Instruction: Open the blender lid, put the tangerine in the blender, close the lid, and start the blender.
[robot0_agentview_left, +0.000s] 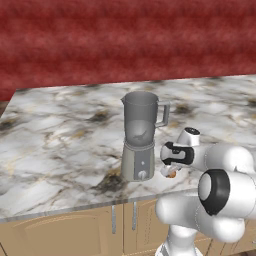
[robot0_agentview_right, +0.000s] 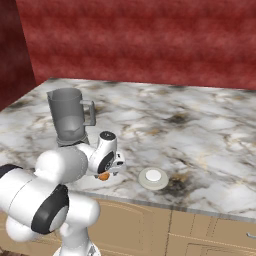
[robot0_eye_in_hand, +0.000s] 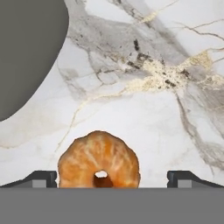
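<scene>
Tangerine (robot0_eye_in_hand: 99, 159) on marble counter (robot0_agentview_left: 60, 135), just right of blender (robot0_agentview_left: 140, 135), off-centre between my fingertips (robot0_eye_in_hand: 41, 178), close to the left one. My gripper (robot0_eye_in_hand: 112, 179) spread wide, nothing pinched. Lid (robot0_agentview_right: 153, 178) already off, lying near. Best: drop straight, get fruit centred, close gently so it won't roll.

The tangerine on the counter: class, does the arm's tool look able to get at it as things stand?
Probably yes. The open tool hangs right over the tangerine, one fingertip either side, nothing between.
</scene>
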